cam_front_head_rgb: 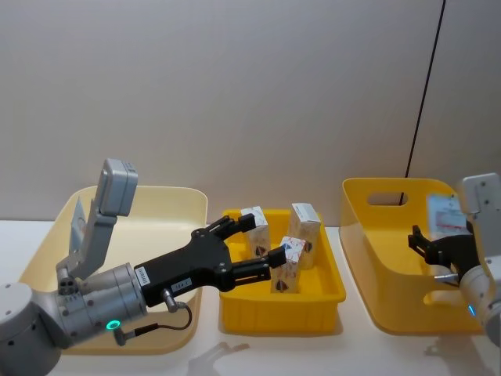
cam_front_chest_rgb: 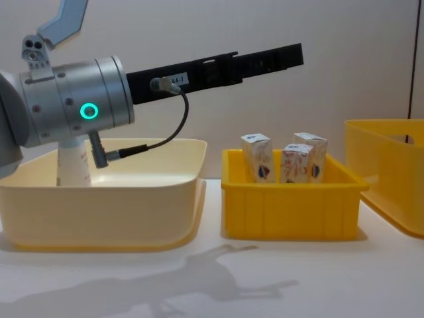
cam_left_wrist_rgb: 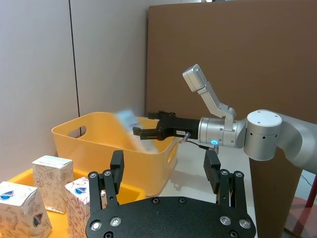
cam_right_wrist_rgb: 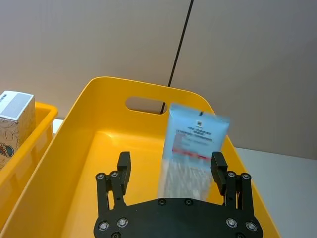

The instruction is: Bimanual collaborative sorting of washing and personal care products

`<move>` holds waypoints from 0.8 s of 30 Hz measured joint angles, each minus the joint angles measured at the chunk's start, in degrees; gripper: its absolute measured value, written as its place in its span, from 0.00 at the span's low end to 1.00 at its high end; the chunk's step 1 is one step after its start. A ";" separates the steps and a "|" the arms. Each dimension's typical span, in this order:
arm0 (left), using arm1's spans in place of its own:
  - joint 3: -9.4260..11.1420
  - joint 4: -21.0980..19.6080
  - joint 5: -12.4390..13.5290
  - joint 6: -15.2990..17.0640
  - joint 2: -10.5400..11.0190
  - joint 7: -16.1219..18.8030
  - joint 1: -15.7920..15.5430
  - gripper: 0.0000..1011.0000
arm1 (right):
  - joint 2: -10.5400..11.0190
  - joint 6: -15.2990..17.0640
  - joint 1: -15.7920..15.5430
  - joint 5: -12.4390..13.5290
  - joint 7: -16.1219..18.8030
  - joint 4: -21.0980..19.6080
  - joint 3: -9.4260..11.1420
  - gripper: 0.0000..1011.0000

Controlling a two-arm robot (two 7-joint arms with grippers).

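Note:
Three small white cartons [cam_front_head_rgb: 305, 223] stand in the small yellow tray [cam_front_head_rgb: 274, 313] at the centre. My left gripper [cam_front_head_rgb: 258, 239] reaches over that tray, open, well above the cartons, with nothing between the fingers. In the chest view the cartons [cam_front_chest_rgb: 296, 163] stand upright below the left arm. My right gripper [cam_front_head_rgb: 423, 247] hangs open inside the big yellow bin [cam_front_head_rgb: 376, 258]. A pale blue packet [cam_right_wrist_rgb: 193, 148], blurred, shows just beyond its spread fingers [cam_right_wrist_rgb: 124, 171]. A tube [cam_front_head_rgb: 78, 223] stands in the pale bin [cam_front_head_rgb: 168, 196].
The pale bin sits on the left, the tray in the middle and the big bin with a handle slot [cam_front_head_rgb: 386, 198] on the right, all on a white table [cam_front_chest_rgb: 265, 278]. A grey wall stands close behind. A black cable [cam_front_head_rgb: 423, 86] runs down it.

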 joint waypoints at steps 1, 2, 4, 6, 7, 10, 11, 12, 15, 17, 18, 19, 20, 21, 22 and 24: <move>0.00 0.00 0.00 0.00 0.00 0.00 0.00 0.99 | -0.02 0.04 0.05 -0.01 0.01 0.05 -0.01 0.99; 0.00 0.00 0.00 0.00 0.00 0.00 0.00 0.99 | -0.04 0.09 0.08 -0.01 0.02 0.10 -0.01 0.99; 0.00 0.00 0.00 0.00 0.00 0.00 0.00 0.99 | -0.06 0.13 0.09 -0.02 0.04 0.15 -0.02 0.99; 0.00 0.00 0.00 0.00 0.00 0.00 0.00 0.99 | -0.09 0.17 0.12 -0.03 0.05 0.21 -0.03 0.99; 0.00 0.00 0.00 0.00 0.00 0.00 0.00 0.99 | -0.10 0.18 0.12 -0.03 0.05 0.22 -0.03 0.99; 0.00 0.00 0.00 0.00 0.00 0.00 0.00 0.99 | -0.14 0.10 0.13 -0.05 0.13 0.23 -0.01 0.99; 0.00 0.00 0.00 0.00 0.00 0.00 0.00 0.99 | -0.16 -0.04 0.13 -0.06 0.15 0.23 0.01 0.99; 0.00 0.00 0.00 0.00 0.00 0.00 0.00 0.99 | -0.18 -0.31 0.09 -0.06 0.19 0.17 0.06 0.99; 0.00 0.00 0.00 0.00 0.00 0.00 0.00 0.99 | -0.21 -1.09 -0.08 -0.06 0.30 -0.06 0.22 0.99; 0.00 0.00 0.00 0.00 0.00 0.00 0.00 0.99 | -0.25 -2.24 -0.25 -0.03 0.44 -0.35 0.41 0.99; 0.00 0.00 0.00 0.00 0.00 0.00 0.00 0.99 | -0.29 -2.92 -0.40 0.03 0.58 -0.59 0.58 0.99; 0.00 0.00 0.00 0.00 0.00 0.00 0.00 0.99 | -0.29 -2.92 -0.40 0.03 0.58 -0.59 0.58 0.99; 0.00 0.00 0.00 0.00 0.00 0.00 0.00 0.99 | -0.33 -3.69 -0.55 0.15 0.75 -0.83 0.76 0.99; 0.00 0.00 0.00 0.00 0.00 0.00 0.00 0.99 | -0.35 -4.25 -0.66 0.25 0.85 -1.01 0.90 0.99; 0.00 0.00 0.00 0.00 0.00 0.00 0.00 0.99 | -0.38 -5.11 -0.84 0.44 1.01 -1.28 1.11 0.99; 0.00 0.00 0.00 0.00 0.00 0.00 0.00 0.99 | -0.42 -6.00 -1.08 0.67 1.27 -1.64 1.36 0.99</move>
